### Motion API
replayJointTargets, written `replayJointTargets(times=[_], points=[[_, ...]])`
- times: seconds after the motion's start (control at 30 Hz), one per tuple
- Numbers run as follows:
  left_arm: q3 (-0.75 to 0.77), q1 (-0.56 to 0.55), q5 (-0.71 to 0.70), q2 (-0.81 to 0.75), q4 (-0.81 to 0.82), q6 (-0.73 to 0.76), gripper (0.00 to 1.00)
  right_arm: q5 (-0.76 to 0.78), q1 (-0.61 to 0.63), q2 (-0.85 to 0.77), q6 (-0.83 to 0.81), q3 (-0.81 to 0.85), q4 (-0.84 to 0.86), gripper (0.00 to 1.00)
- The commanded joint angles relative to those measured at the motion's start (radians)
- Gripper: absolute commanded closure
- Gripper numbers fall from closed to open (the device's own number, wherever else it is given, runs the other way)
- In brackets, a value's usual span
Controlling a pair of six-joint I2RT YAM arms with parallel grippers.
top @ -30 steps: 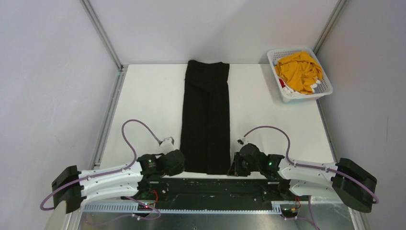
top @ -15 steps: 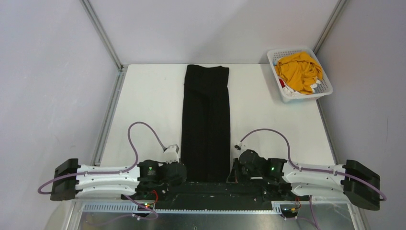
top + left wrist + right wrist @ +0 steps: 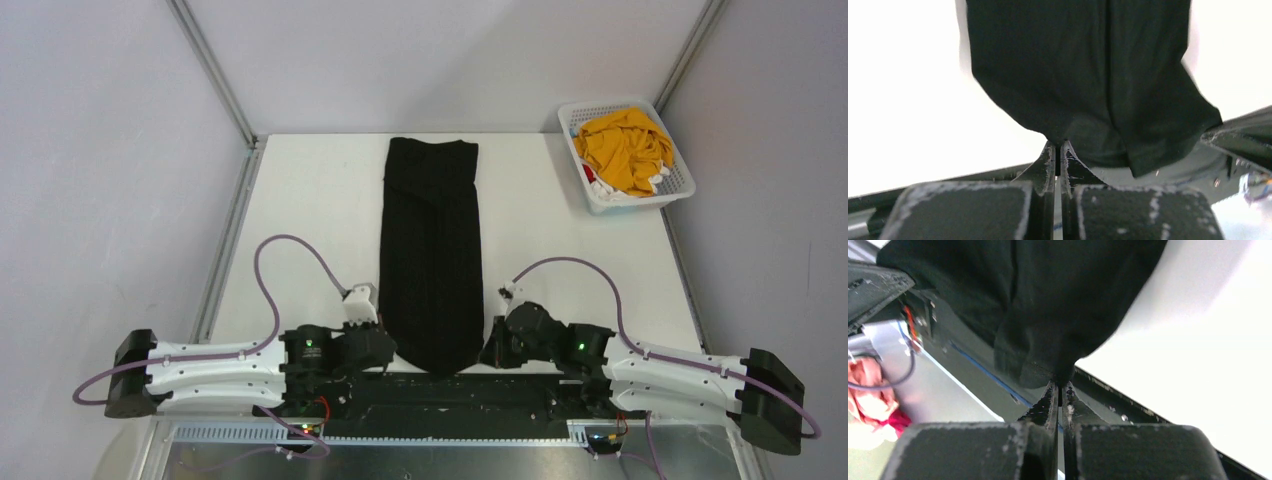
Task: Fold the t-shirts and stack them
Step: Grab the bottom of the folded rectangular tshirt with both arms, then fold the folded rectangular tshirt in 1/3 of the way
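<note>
The black t-shirt [image 3: 430, 240] lies as a narrow strip down the middle of the counter [image 3: 300, 220], its long axis running 12 to 6 o'clock. Its 6 o'clock hem is pinched at both corners, the left gripper [image 3: 1058, 147] clenched on the 7 o'clock corner and the right gripper [image 3: 1059, 387] on the 5 o'clock one. Both are equally near, so the fold likely carries toward 12.

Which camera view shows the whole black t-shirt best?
The top external view: there the black t-shirt shows as one long folded strip along the table, from far end to near end. Each wrist view shows only its near end, bunched and pinched in that arm's shut jaws.
</note>
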Motion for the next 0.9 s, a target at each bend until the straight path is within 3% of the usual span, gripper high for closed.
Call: replayJointTargets(times=[0.0, 0.23, 0.5, 0.87], points=[[0.098, 0.113, -0.201, -0.023, 0.018, 0.158, 1.00, 0.067, -0.097, 0.004, -0.107, 0.112, 0.037, 1.00], [0.190, 0.397, -0.095, 0.112, 0.237, 0.492, 1.00, 0.018, -0.314, 0.156, -0.239, 0.314, 0.064, 1.00], [0.355, 0.684, 0.035, 0.300, 0.356, 0.675, 1.00, -0.068, -0.486, 0.417, -0.348, 0.552, 0.074, 1.00], [0.595, 0.879, 0.265, 0.643, 0.401, 0.802, 1.00, -0.203, -0.650, 0.688, -0.396, 0.736, 0.139, 1.00]])
